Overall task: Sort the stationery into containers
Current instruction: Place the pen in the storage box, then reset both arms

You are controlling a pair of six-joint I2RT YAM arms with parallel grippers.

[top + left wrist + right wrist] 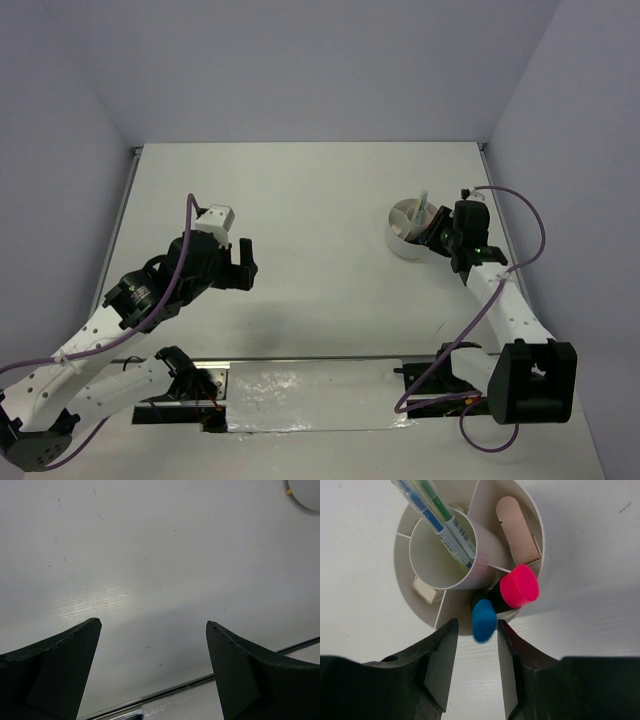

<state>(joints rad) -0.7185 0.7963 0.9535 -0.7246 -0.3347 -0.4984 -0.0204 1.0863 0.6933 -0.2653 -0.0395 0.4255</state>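
The round white tub [408, 228] with inner dividers stands at the right of the table. In the right wrist view its rim [396, 555] is just beyond my right gripper [476, 625], which is open. The blue-ended black marker [483, 620] stands in a compartment at the near wall, its blurred cap between the jaws and apart from both. The pink-ended highlighter [519, 586] stands beside it. Thin pens [440, 520] lean in the centre cup. A whitish eraser [426, 590] and a pinkish flat piece [516, 527] lie in other compartments. My left gripper [243, 265] is open and empty over bare table.
The left wrist view has only table surface between the fingers [60, 650], with the tub's edge [307, 492] at the top right corner. A shiny metal strip [320, 395] runs along the near edge between the arm bases. Pale walls enclose the table.
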